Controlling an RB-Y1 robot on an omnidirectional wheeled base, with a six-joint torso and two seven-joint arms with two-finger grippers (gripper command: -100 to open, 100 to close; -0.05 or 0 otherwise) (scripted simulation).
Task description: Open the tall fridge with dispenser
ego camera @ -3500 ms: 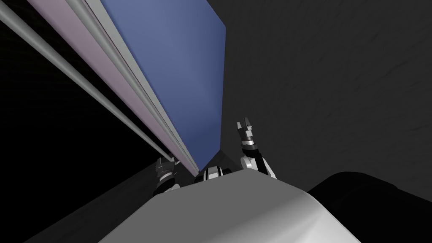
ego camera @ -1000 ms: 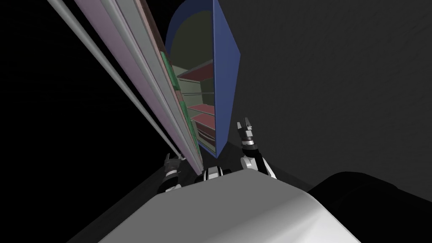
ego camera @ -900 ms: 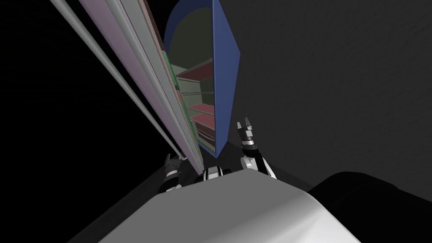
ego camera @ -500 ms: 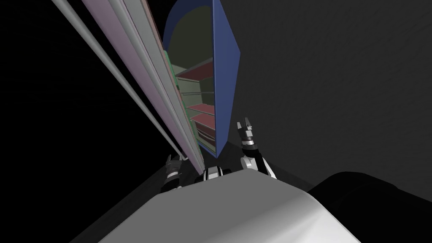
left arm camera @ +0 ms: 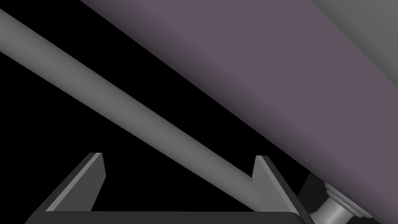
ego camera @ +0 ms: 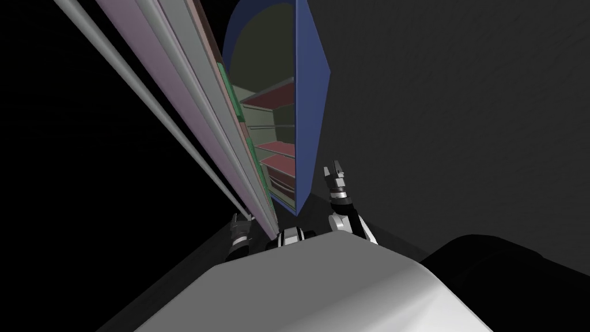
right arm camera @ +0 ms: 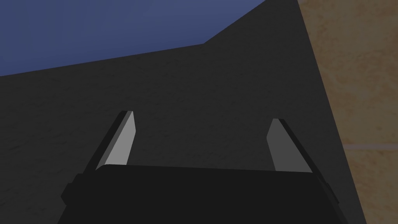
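The left pincer [left arm camera: 177, 155] stands open around the door handle [left arm camera: 128, 112], for pulling; the right pincer [right arm camera: 202, 116], open too, waits apart from it.

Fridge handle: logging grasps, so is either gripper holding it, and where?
Nothing is clamped. The open left gripper straddles the handle bar near its end mount; the right gripper is open, empty.

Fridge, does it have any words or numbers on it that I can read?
None. The open fridge door, its grey handle bar, the blue fridge side and the shelves inside are all plain: no word, number, brand or sign can be read on any of them.
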